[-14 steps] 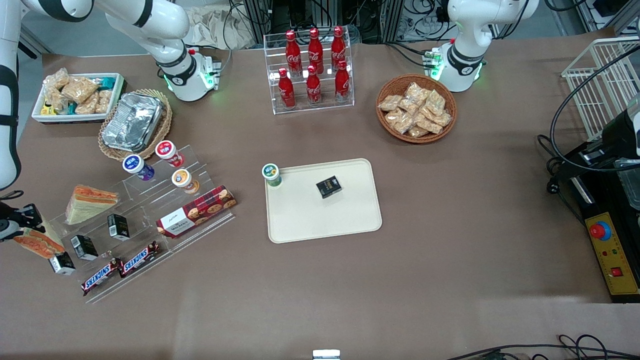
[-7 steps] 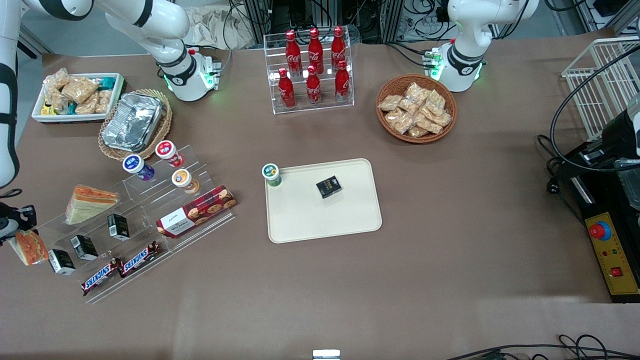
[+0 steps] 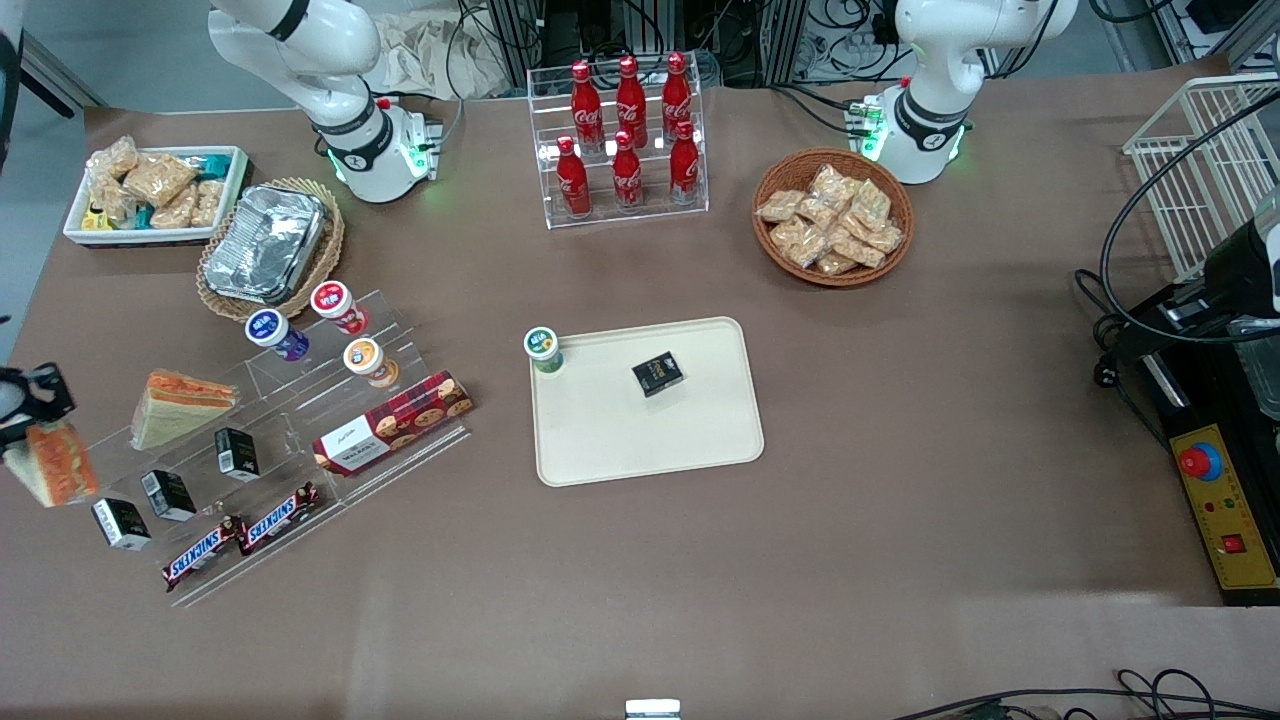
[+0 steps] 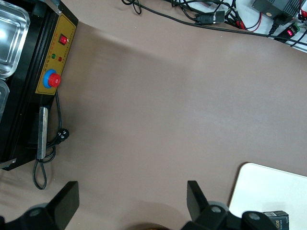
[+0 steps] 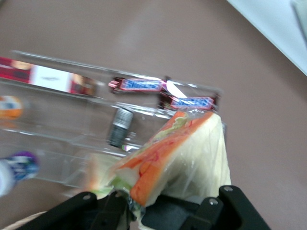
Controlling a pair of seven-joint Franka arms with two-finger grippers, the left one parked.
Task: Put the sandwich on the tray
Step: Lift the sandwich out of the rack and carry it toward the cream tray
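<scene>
My right gripper (image 3: 33,420) hangs at the working arm's end of the table, shut on the sandwich (image 3: 52,466), a clear-wrapped wedge of white bread with orange and green filling. In the right wrist view the sandwich (image 5: 184,153) is pinched between the black fingers (image 5: 110,206), held above the acrylic shelf. The cream tray (image 3: 650,445) lies mid-table, a long way off toward the parked arm, with a black box (image 3: 657,373) on it and a green-lidded cup (image 3: 543,348) at its corner. One corner of the tray (image 4: 268,189) shows in the left wrist view.
A second wedge sandwich (image 3: 180,405) rests on the acrylic stepped shelf (image 3: 290,430), along with small black boxes, lidded cups, a biscuit box (image 3: 392,422) and Snickers bars (image 3: 240,535). Farther from the camera stand a foil container (image 3: 265,243), a snack bin (image 3: 150,190), a cola rack (image 3: 625,140) and a snack basket (image 3: 833,217).
The gripper has carried the sandwich off the shelf's end toward the table edge and lifted it slightly. The arm's upper links have swung out of the front view.
</scene>
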